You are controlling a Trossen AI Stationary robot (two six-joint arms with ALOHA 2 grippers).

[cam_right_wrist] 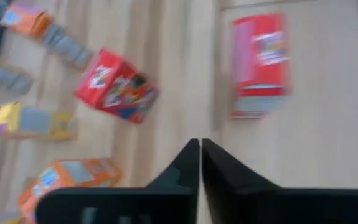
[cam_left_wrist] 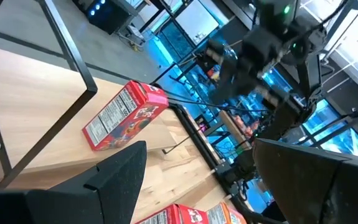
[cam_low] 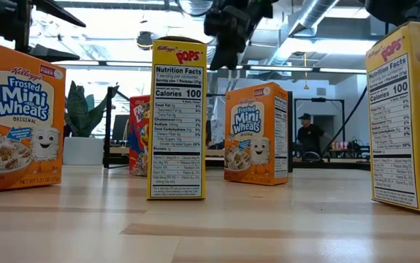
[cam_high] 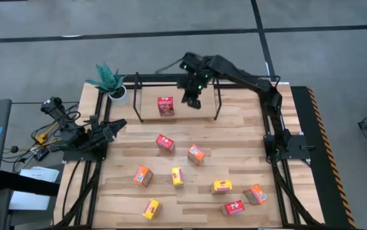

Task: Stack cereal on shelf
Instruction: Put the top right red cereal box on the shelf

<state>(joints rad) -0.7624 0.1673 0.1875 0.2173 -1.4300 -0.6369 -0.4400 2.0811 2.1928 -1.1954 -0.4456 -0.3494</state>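
One red cereal box stands on the shelf near the desk's far edge; eight more boxes are scattered on the desk toward its near edge. My right tool hangs over the shelf just beside that red box, its fingers pressed together with nothing between them. My left tool waits at the desk's left edge, fingers spread wide and empty.

Procedure for the step in hand, as I judge it, fetching the next box:
- Lift my right tool clear of the shelf rods before travelling.
- Take the second red box, nearest the shelf and lying at an angle to the desk's edges.
- Open the fingers fully, turn the wrist to match the box's tilt, and close across its narrow faces.
- Set it just beside the shelved box, not against the upright loops.

Limits of view: the low view shows the right arm only as a dark mass above an orange box, and the shelf is largely screened by boxes. The right wrist view is smeared, so print cannot be read; the box below it is probably the shelved one
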